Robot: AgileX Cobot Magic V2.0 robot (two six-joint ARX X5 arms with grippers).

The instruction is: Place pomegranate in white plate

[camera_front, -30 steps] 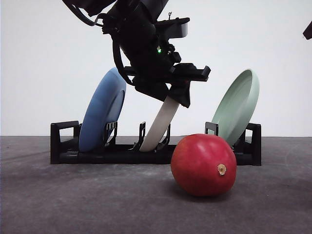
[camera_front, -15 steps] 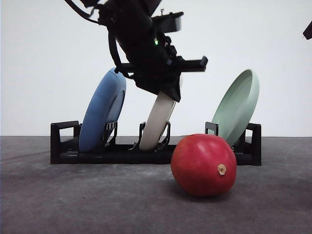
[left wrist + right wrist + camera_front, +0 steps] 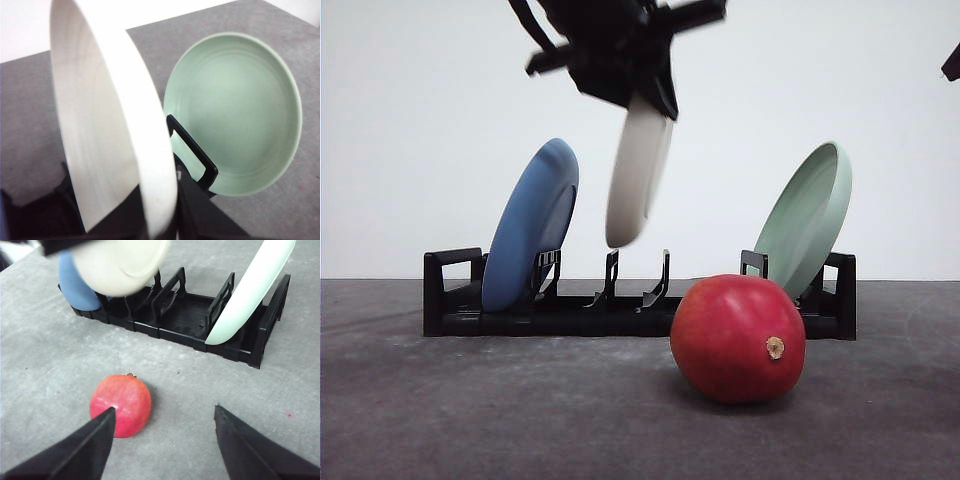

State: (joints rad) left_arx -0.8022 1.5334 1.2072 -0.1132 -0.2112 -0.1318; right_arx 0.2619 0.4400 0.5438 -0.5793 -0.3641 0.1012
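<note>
The red pomegranate (image 3: 738, 338) lies on the grey table in front of the rack, its stem nub facing the front camera. The white plate (image 3: 638, 175) hangs on edge in the air above the rack's middle slots, and my left gripper (image 3: 642, 88) is shut on its upper rim. In the left wrist view the white plate (image 3: 100, 135) stands close, with the rack below it. My right gripper (image 3: 162, 440) is open and hovers above the table, the pomegranate (image 3: 121, 405) just beyond its left fingertip (image 3: 87, 450). The white plate (image 3: 120, 265) floats above the rack there.
A black slotted rack (image 3: 450, 300) spans the table behind the fruit. A blue plate (image 3: 530, 225) leans in its left end and a pale green plate (image 3: 805, 220) in its right end. The green plate (image 3: 235, 110) also stands beside the white one.
My left gripper has risen with the white plate, lifting it out of the rack's middle slots until it hangs free above them. The pomegranate has not moved.
</note>
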